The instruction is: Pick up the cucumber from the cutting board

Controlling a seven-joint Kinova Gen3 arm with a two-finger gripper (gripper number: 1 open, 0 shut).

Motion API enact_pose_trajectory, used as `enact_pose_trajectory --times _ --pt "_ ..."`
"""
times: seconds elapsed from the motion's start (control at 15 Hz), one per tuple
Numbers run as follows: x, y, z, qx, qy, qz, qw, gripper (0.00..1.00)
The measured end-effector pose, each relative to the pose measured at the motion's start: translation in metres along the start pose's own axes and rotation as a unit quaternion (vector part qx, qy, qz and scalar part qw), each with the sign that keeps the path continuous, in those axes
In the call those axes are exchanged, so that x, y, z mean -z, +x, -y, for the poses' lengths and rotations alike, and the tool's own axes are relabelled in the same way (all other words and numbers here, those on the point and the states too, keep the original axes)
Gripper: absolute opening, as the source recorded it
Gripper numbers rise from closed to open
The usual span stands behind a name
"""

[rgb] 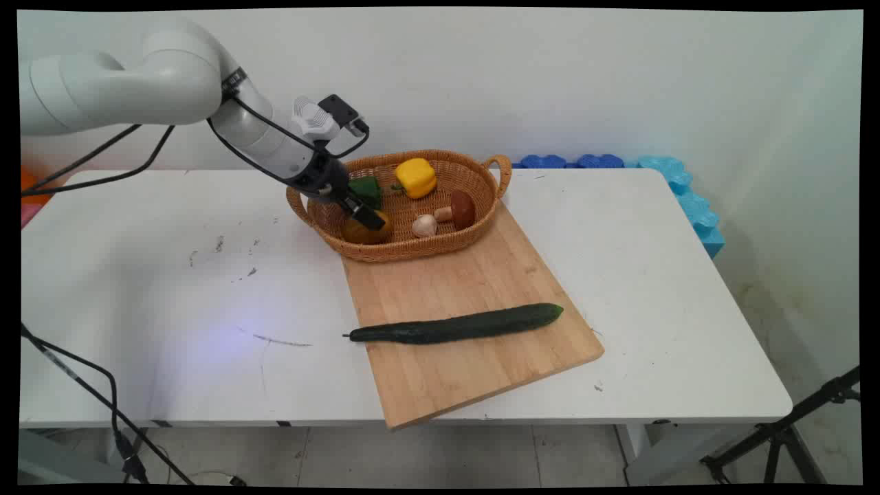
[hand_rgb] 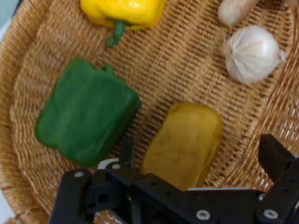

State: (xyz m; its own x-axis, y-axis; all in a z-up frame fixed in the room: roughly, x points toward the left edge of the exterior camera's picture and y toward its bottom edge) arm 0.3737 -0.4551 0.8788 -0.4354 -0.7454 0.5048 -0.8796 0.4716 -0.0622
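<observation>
The hand (rgb: 364, 216) hangs inside the left end of the wicker basket (rgb: 481, 206), its two fingers spread apart with one on either side of a brownish-yellow potato (hand_rgb: 184, 142) and not touching it in the hand view. The potato lies on the basket floor. In the hand view a green pepper (hand_rgb: 86, 114) sits just beside the potato at its nine o'clock, a yellow pepper (hand_rgb: 124, 10) lies at eleven o'clock near the top edge, and a white garlic bulb (hand_rgb: 252, 52) lies at one o'clock. In the main view a brown-capped mushroom (rgb: 459, 210) lies at the basket's right end. The basket stands on the far end of a wooden cutting board (rgb: 467, 275) on the white worktop (rgb: 172, 289). A long cucumber (rgb: 457, 325) lies across the board's near half, well apart from the basket.
</observation>
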Motion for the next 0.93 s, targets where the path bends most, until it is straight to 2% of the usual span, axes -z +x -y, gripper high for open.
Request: enact_pose_trajectory --times 0.2,0.47,0.8,0.93 --pt "0.009 0.011 -0.001 -0.009 -0.003 -0.014 0.9999 1.00" --pt "0.039 0.033 -0.005 -0.025 -0.016 -0.039 0.9988 1.00" --pt "0.107 0.069 -0.011 -0.050 -0.041 -0.084 0.9944 1.00" --pt "0.137 0.080 -0.016 -0.054 -0.058 -0.101 0.9917 1.00"
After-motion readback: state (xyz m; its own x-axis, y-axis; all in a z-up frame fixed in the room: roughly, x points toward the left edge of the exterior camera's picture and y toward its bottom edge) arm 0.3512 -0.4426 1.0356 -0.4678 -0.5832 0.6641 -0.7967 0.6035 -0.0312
